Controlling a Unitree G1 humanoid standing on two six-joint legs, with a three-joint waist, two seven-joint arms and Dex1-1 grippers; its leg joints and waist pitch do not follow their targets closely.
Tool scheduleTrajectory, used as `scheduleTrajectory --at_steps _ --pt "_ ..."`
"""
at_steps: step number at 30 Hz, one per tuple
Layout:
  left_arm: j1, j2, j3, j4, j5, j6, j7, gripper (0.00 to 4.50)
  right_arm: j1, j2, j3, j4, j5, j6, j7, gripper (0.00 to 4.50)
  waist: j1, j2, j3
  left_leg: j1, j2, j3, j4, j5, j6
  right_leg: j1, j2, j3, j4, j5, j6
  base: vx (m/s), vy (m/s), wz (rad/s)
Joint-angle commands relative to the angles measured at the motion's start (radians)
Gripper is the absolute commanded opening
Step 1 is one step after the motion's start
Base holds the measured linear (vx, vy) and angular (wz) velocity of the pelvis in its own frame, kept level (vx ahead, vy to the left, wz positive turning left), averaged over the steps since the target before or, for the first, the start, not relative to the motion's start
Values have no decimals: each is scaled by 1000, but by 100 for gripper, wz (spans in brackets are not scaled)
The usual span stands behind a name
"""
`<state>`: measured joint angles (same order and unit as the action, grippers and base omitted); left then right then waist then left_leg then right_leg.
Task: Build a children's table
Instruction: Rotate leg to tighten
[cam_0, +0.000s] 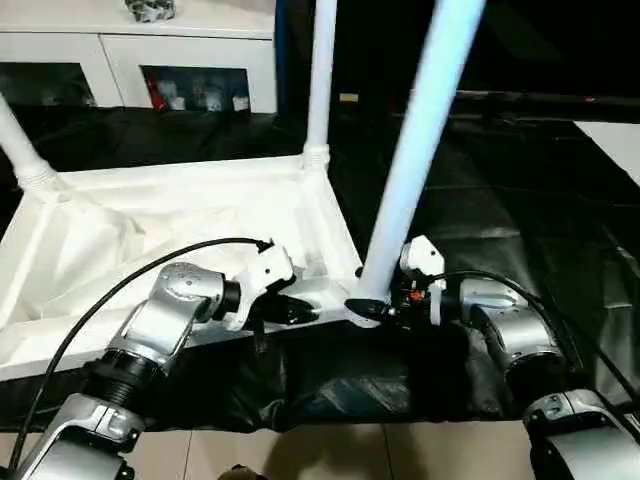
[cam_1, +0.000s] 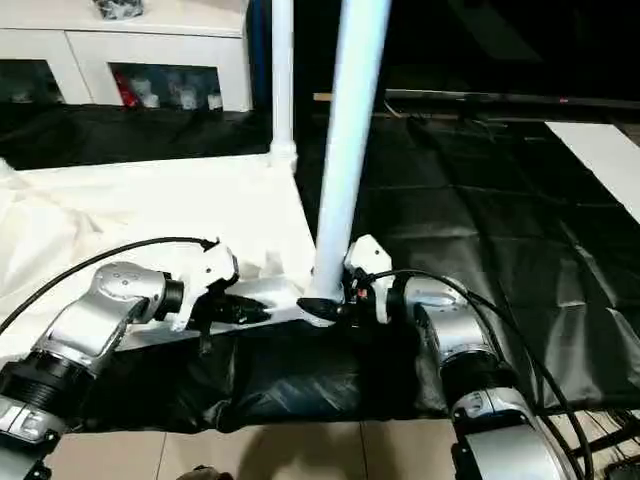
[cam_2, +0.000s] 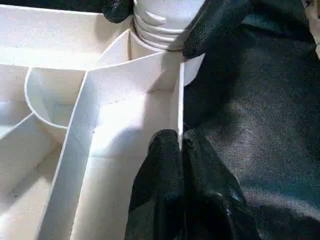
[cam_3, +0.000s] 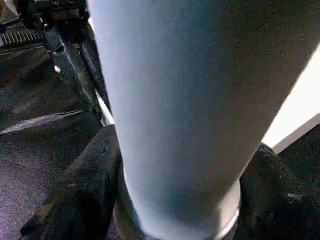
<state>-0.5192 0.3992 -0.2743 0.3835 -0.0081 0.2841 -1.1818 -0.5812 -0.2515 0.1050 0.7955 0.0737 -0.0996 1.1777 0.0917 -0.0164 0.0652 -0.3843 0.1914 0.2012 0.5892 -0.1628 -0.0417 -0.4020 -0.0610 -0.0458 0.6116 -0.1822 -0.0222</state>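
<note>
The children's table top (cam_0: 180, 176) lies upside down on the black-covered table, ribs facing up. One white leg (cam_0: 320, 80) stands in the far right corner socket, and another (cam_0: 20, 145) leans out of the far left corner. A third leg (cam_0: 420, 150) stands in the near right socket. My right gripper (cam_0: 366, 308) is shut around this leg's base, one finger (cam_3: 75, 190) on each side. My left gripper (cam_0: 300, 314) is shut on the top's thin near rim (cam_2: 176, 110), just left of that socket.
A white glass-door cabinet (cam_0: 190, 60) stands behind the black-covered table (cam_0: 520, 200). The table top's near corner is close to the black table's front edge, with tiled floor (cam_0: 350, 450) below. A pale surface (cam_0: 615, 140) shows at the far right.
</note>
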Motion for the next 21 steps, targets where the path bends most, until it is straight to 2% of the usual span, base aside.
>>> scheduleTrajectory --at_steps 1,4,7,8,11,12,13,14,15,16,17,18,19,21 --pt "-25 -31 6 -36 -19 -24 56 0 25 48 95 -29 -7 17 92 279 -1 7 -71 28 49 -24 -71 -260 16 37 -82 43 -76 -246 -217 0 0 0" --pt "-28 -37 10 -29 -12 -25 77 0 22 53 91 -24 -8 23 74 271 -2 8 -69 29 50 -25 -72 -274 12 36 -82 42 -78 -269 -213 0 0 0" --pt "-42 -71 26 3 15 -21 167 0 12 84 70 7 -30 28 -41 269 -5 8 -67 31 50 -25 -74 -288 4 32 -82 44 -81 -288 -209 0 0 0" --pt "-58 -100 37 28 37 -8 245 0 -6 117 50 53 -59 26 -180 269 -7 8 -65 34 49 -26 -75 -308 -5 29 -83 44 -85 -320 -203 0 0 0" --pt "-72 -121 42 43 49 6 294 0 -23 142 34 90 -72 36 -278 268 -16 5 -61 37 45 -34 -78 -354 -29 28 -88 41 -96 -443 -167 0 0 0" --pt "-97 -157 55 62 61 37 368 0 -55 182 6 143 -77 58 -423 268 -18 5 -61 40 46 -34 -76 -361 -33 22 -89 43 -99 -466 -157 0 0 0" --pt "-97 -157 55 62 61 37 368 0 -55 182 6 143 -77 58 -423 268 -22 6 -59 39 45 -34 -77 -367 -37 20 -87 44 -101 -473 -157 0 0 0" --pt "-114 -181 65 73 66 59 416 0 -77 208 -14 175 -76 72 -513 268 -25 6 -62 38 45 -39 -78 -374 -45 24 -89 40 -99 -483 -150 0 0 0" --pt "-146 -228 82 92 78 94 509 0 -125 258 -58 238 -65 90 -694 268 -29 -1 -61 35 44 -37 -80 -370 -46 24 -87 40 -100 -480 -148 0 0 0" --pt "-151 -238 84 95 80 100 525 0 -136 268 -67 251 -62 94 -736 268 -36 5 -64 40 42 -39 -77 -380 -57 19 -87 38 -100 -479 -148 0 0 0" --pt "-155 -250 82 94 88 102 547 0 -148 282 -72 265 -61 92 -769 268 -37 -1 -65 37 42 -39 -77 -378 -50 21 -88 38 -101 -470 -146 0 0 0" --pt "-156 -256 81 93 93 103 561 0 -153 289 -73 270 -61 89 -779 268 -36 0 -64 30 42 -38 -77 -363 -40 24 -88 39 -100 -438 -143 0 0 0" --pt "-156 -256 81 93 93 103 561 0 -153 289 -73 270 -61 89 -779 268 -35 0 -66 30 42 -35 -76 -356 -34 23 -88 41 -100 -421 -143 0 0 0" --pt "-149 -268 69 83 107 93 568 0 -169 312 -68 293 -76 69 -804 268 -31 -2 -70 27 42 -30 -73 -307 -12 26 -86 44 -90 -329 -162 0 0 0"
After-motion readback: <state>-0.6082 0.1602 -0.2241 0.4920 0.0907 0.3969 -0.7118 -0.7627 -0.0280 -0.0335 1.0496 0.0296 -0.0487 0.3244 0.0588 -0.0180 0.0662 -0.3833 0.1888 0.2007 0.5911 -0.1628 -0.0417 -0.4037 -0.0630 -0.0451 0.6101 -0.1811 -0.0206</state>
